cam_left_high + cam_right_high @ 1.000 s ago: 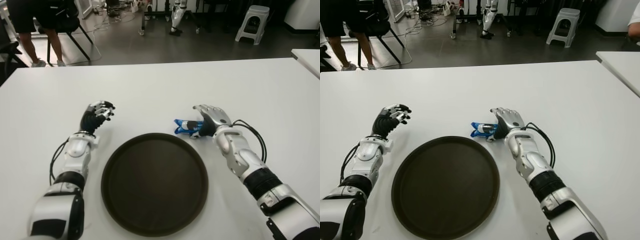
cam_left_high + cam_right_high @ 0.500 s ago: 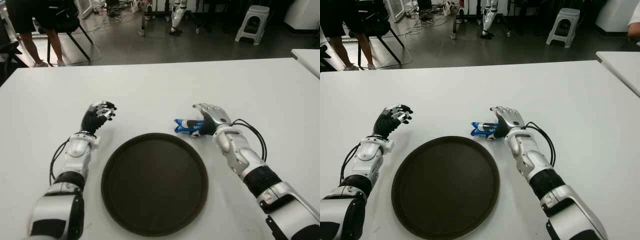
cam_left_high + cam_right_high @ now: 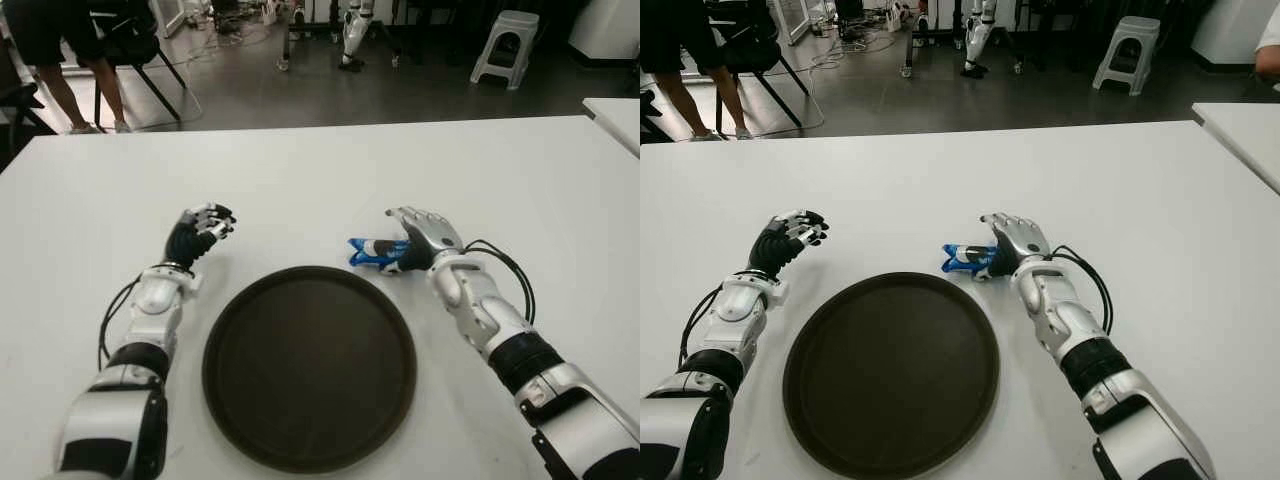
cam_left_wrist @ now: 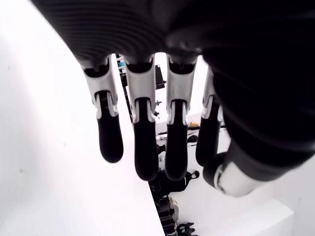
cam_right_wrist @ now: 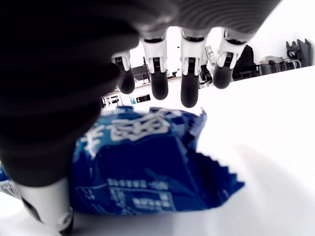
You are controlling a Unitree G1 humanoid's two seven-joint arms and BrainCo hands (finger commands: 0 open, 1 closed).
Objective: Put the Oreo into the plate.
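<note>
The Oreo point(image 3: 372, 252) is a blue packet lying on the white table point(image 3: 300, 170), just beyond the far right rim of the round dark brown plate point(image 3: 310, 440). My right hand point(image 3: 410, 238) hovers over the packet's right end. Its fingers point(image 5: 189, 73) stretch out above the wrapper point(image 5: 147, 167) and the thumb stands beside it, not closed on it. To the left of the plate, my left hand point(image 3: 203, 222) is raised, its fingers point(image 4: 140, 142) loosely bent and holding nothing. The plate holds nothing.
A second white table point(image 3: 615, 110) shows at the right edge. Beyond the table's far edge are a white stool point(image 3: 505, 45), a person's legs by a black chair point(image 3: 70, 60) and robot legs point(image 3: 355, 35) on the grey floor.
My left hand has shifted very slightly to the right. The right hand and the Oreo have stayed where they were.
</note>
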